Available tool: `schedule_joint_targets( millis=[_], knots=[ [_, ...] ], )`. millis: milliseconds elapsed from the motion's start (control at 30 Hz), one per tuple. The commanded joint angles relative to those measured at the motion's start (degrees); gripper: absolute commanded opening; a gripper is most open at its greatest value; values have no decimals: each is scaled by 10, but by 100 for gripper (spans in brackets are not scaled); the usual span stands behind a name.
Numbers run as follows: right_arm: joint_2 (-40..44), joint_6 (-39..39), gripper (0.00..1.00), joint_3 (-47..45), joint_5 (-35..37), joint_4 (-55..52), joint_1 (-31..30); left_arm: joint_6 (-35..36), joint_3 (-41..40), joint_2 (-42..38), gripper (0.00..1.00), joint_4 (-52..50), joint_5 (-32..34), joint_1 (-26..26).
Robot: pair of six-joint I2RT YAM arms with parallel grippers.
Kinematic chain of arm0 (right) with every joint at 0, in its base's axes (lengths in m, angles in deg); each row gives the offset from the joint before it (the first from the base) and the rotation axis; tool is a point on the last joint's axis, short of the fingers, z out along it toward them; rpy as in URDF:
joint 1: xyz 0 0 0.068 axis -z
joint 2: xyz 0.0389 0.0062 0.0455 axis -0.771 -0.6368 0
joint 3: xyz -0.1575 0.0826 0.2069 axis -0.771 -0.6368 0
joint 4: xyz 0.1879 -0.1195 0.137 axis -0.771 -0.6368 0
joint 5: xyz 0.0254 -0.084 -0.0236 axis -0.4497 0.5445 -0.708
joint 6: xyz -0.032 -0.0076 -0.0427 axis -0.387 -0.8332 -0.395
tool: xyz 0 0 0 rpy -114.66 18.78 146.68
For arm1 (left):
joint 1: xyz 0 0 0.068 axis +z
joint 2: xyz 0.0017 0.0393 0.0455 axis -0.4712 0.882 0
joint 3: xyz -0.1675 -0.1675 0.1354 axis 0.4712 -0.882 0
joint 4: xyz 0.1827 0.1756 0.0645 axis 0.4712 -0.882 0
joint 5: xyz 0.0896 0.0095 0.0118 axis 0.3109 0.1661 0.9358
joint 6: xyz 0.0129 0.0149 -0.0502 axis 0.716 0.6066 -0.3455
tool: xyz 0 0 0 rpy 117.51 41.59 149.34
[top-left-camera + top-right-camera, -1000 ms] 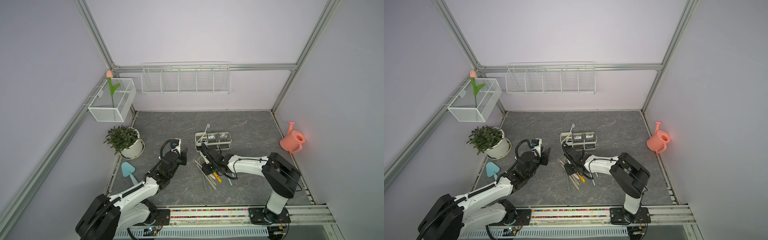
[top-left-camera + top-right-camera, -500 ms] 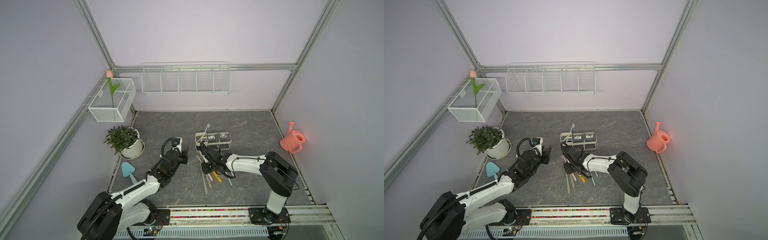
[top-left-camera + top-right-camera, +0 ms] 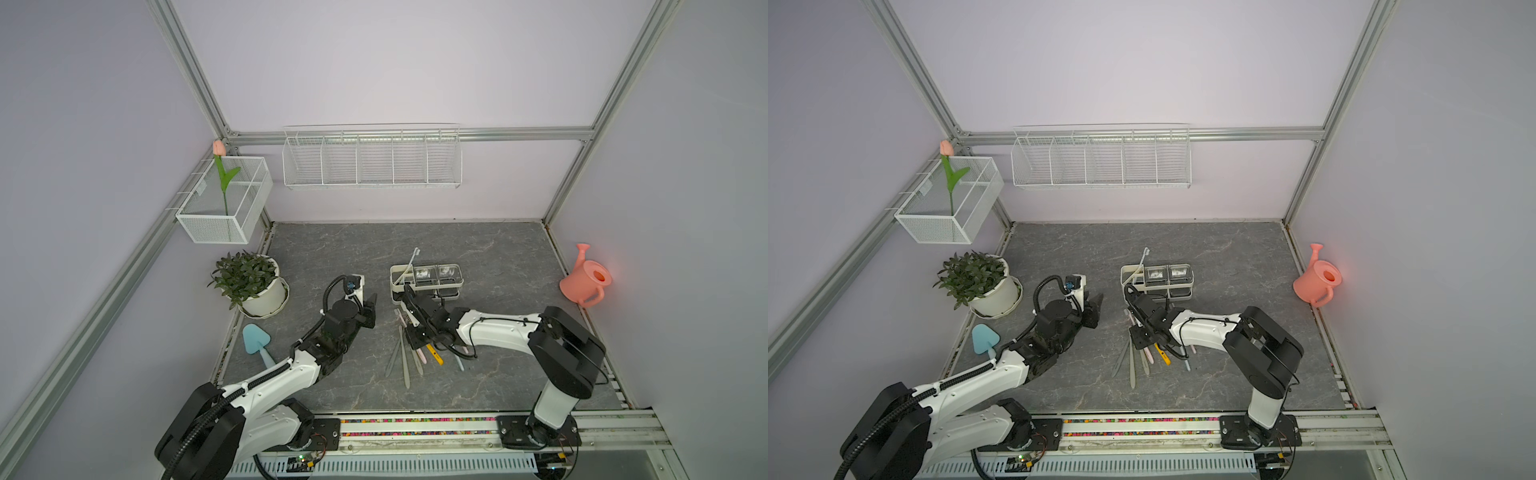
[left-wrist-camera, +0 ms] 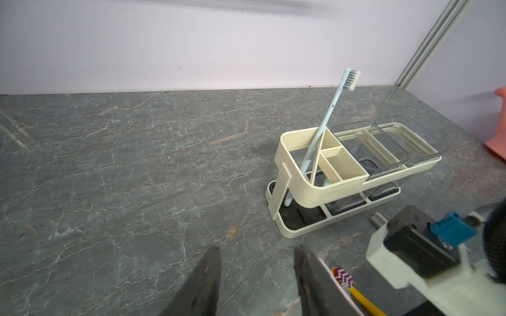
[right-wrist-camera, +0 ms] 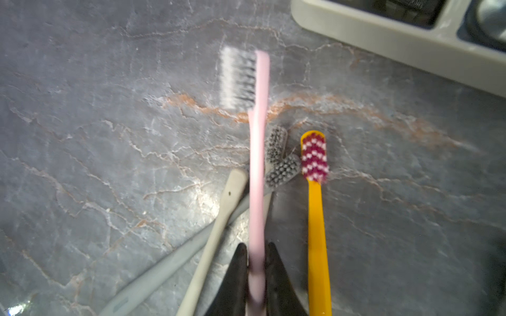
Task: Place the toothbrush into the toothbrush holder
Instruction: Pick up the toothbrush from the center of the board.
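Observation:
The cream toothbrush holder (image 3: pixel 428 286) (image 4: pixel 342 188) stands mid-floor, with a light blue toothbrush (image 4: pixel 325 120) leaning in its end compartment. In front of it lies a pile of toothbrushes. My right gripper (image 5: pixel 256 246) (image 3: pixel 417 330) is shut on the handle of the pink toothbrush (image 5: pixel 257 164), whose blurred head points toward the holder's base. A yellow toothbrush (image 5: pixel 316 213) and grey ones (image 3: pixel 403 365) lie beside it. My left gripper (image 4: pixel 257 247) (image 3: pixel 372 303) hovers open and empty over bare floor left of the holder.
A potted plant (image 3: pixel 249 282) and a blue trowel (image 3: pixel 255 338) sit at the left edge. A pink watering can (image 3: pixel 584 284) stands at the right wall. A wire basket (image 3: pixel 372 160) and a mesh box (image 3: pixel 224 203) with a tulip hang on the walls.
My right gripper's jaws have closed onto the pink toothbrush, and the pile beneath has shifted a little. The left arm has crept slightly forward, still open.

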Motion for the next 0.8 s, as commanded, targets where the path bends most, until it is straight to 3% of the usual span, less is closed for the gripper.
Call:
schedule_joint_targets(
  millis=[0,767],
  knots=[
    [24,1,17,-10,-2,-10,2,-10,17,5,48,-5,-6,0],
    [121,-6,15,-83,-9,77,3,-6,22,33,48,23,-89,1]
  ],
)
